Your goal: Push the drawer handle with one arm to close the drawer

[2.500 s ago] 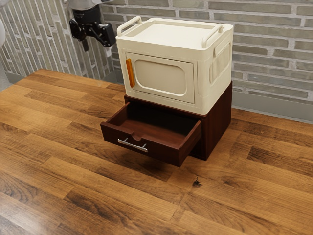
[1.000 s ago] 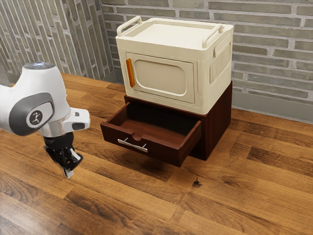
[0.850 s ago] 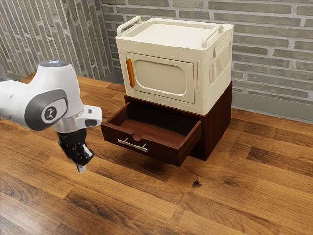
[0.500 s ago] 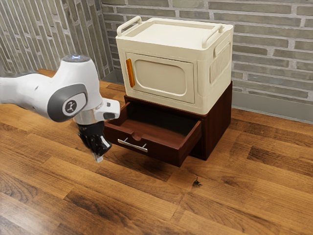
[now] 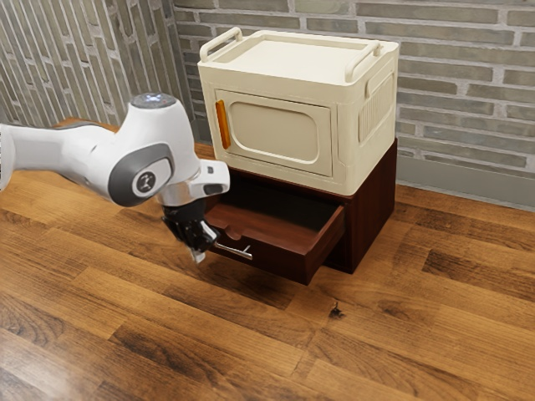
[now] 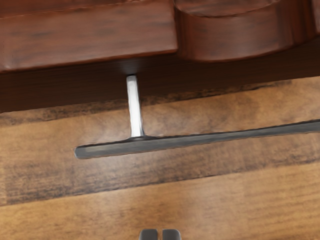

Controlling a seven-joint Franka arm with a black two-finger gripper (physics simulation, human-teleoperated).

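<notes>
Hand [image 5: 198, 254], one: was nearly closed, held nothing; hung near the handle [image 5: 236, 251], at its 9 o'clock, exterior view. Drawer [image 5: 284, 261], one: stood open, jutted toward that view's 7 o'clock.

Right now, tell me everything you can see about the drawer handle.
The handle is a slim, straight bar, metallic-looking, silver to dark grey, held off the front of the open drawer by short posts, below the rim's scooped notch. The gripper is close, but a gap separates its tips from the bar.
</notes>
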